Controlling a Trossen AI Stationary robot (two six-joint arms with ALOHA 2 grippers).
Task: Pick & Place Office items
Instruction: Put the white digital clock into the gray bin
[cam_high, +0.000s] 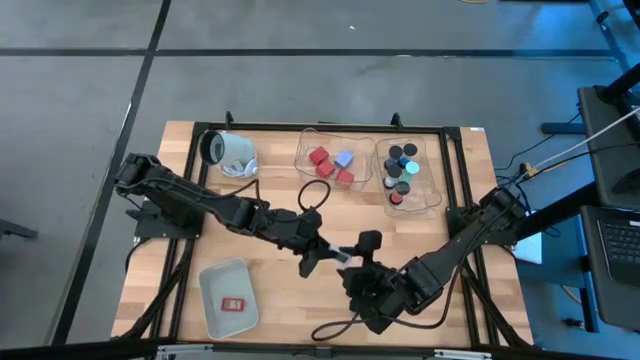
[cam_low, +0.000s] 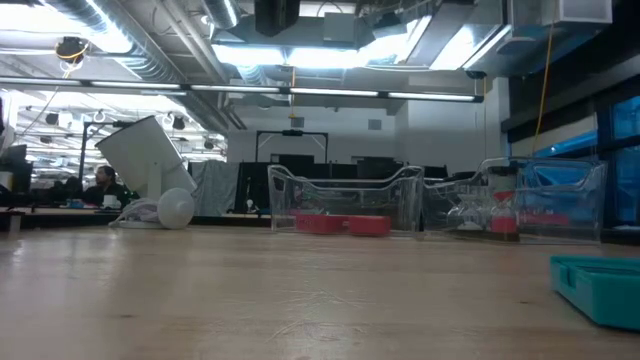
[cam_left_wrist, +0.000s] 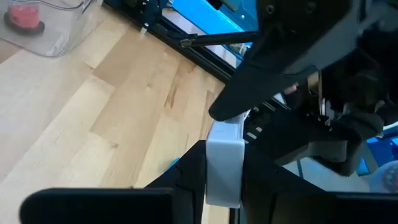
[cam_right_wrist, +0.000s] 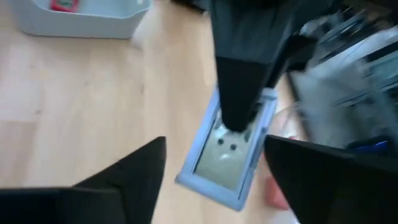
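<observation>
Handover at table centre: left gripper (cam_high: 322, 251) clamped on a white card (cam_left_wrist: 224, 163); right gripper (cam_right_wrist: 214, 171) jaws parted w/ nothing held. Next, prob.: carry card to grey-white bin (cam_high: 212, 312).

On your wooden tabletop (cam_high: 200, 200) sit a tipped white cylinder (cam_high: 229, 152) at the far left, two clear bins (cam_high: 334, 160) along the far edge, a grey-white tray (cam_high: 228, 297) near the front left, and a teal card (cam_low: 600, 285).
</observation>
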